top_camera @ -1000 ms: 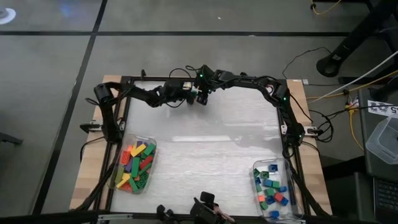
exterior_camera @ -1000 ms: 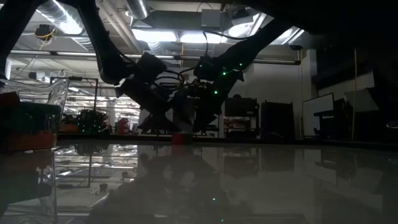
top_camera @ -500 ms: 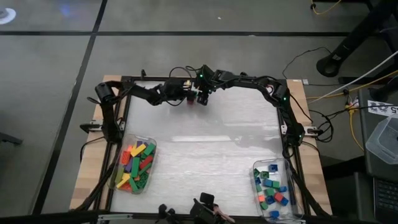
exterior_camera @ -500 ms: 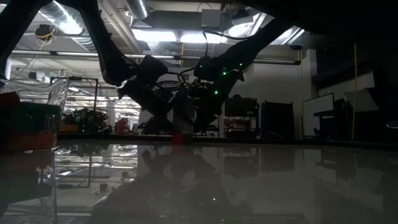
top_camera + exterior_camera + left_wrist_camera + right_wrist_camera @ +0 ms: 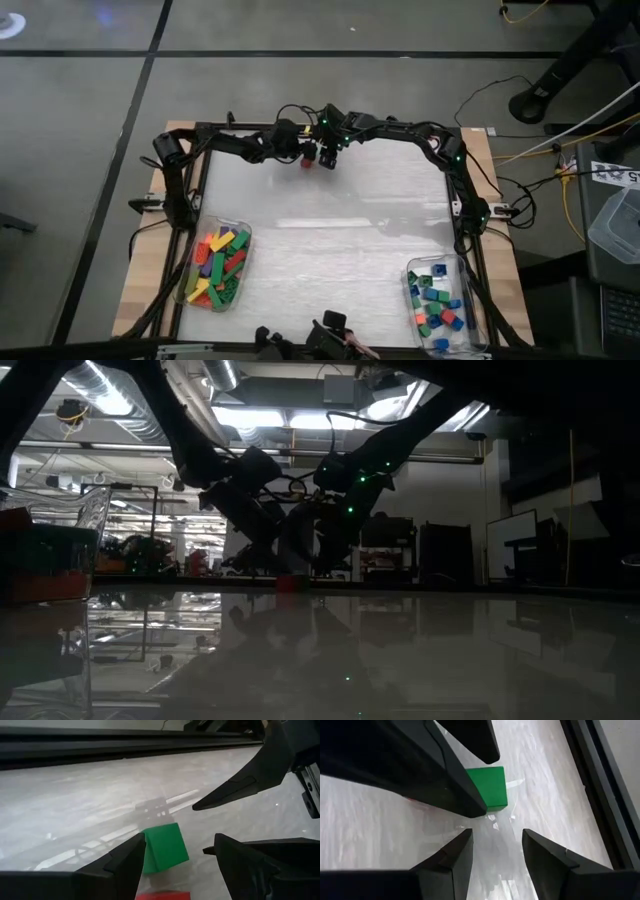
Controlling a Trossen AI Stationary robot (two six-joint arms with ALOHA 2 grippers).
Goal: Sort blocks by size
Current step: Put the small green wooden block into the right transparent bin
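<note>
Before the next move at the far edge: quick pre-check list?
1. Left gripper open: ok.
2. Right gripper open, holding nothing: ok.
3. Green block on the table, not gripped: ok.
4. Red block by both grippers, free: cannot tell.
5. Grippers spaced apart: not ok, fingers nearly cross.
6. Left tub and right tub far from the arms: ok.

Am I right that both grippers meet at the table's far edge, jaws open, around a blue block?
Not quite: the block is green, as both wrist views show. The rest stands: the left gripper and right gripper meet at the table's far edge, jaws open, by that block.
</note>
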